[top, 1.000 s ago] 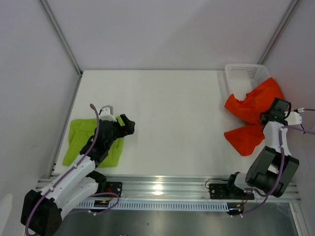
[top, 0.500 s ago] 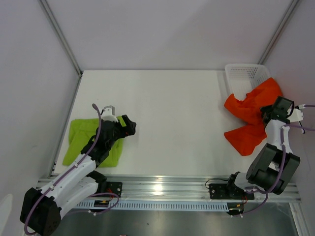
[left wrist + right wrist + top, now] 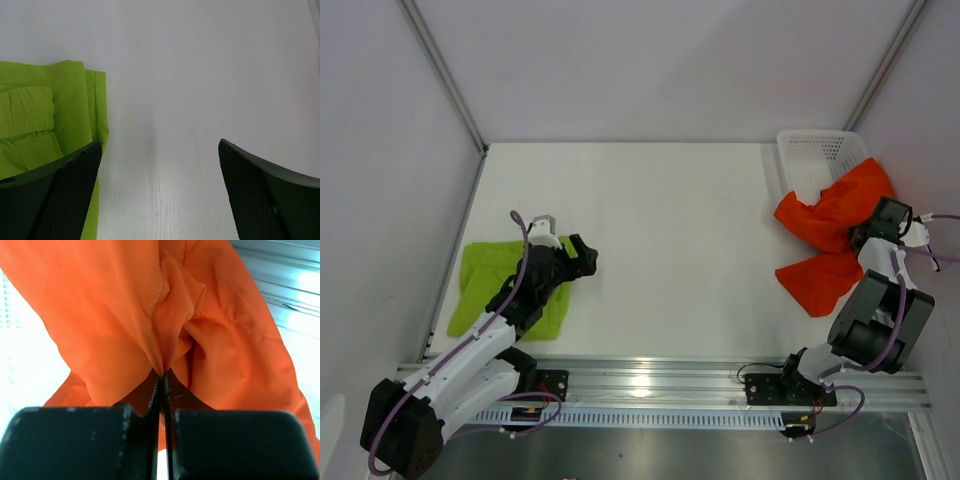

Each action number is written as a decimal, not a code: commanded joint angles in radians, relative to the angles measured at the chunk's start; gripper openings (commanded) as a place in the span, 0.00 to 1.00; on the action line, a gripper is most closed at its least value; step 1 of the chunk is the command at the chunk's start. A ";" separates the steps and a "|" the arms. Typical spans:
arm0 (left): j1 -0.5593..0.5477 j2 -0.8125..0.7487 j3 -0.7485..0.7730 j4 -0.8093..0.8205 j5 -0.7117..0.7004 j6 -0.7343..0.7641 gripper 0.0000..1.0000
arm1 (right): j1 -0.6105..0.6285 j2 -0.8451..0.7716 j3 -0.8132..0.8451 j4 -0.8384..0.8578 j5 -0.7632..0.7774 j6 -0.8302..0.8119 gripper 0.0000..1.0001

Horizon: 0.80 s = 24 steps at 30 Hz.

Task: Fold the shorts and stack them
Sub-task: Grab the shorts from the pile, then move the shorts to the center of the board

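The lime green shorts (image 3: 485,285) lie folded flat at the table's left side; their right edge (image 3: 75,107) shows in the left wrist view. My left gripper (image 3: 582,257) hovers just past that right edge, wide open with only bare table between its fingers (image 3: 159,190). The orange-red shorts (image 3: 825,235) sprawl crumpled at the right, partly draped over the basket. My right gripper (image 3: 865,238) is shut on a pinched fold of this orange cloth (image 3: 162,371), which bunches upward from the fingertips.
A white mesh basket (image 3: 815,150) stands at the back right corner under part of the orange shorts. The aluminium rail (image 3: 650,385) runs along the near edge. Grey walls close in the table on the left, back and right.
My right gripper opened briefly and has closed again on the orange shorts, shifting slightly toward the back. The left arm has barely moved.
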 commanded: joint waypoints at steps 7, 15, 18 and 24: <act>-0.023 0.027 0.034 0.039 -0.024 0.029 0.99 | -0.006 -0.139 0.209 -0.156 0.032 -0.073 0.00; -0.029 0.007 0.026 0.035 -0.042 0.032 0.99 | 0.004 -0.376 0.442 -0.104 -0.331 -0.056 0.00; -0.032 0.011 0.034 0.032 -0.045 0.034 0.99 | 0.013 -0.429 0.543 0.010 -0.523 0.002 0.00; -0.047 -0.018 0.035 0.016 -0.076 0.043 0.99 | 0.092 -0.477 0.670 0.224 -0.794 0.226 0.00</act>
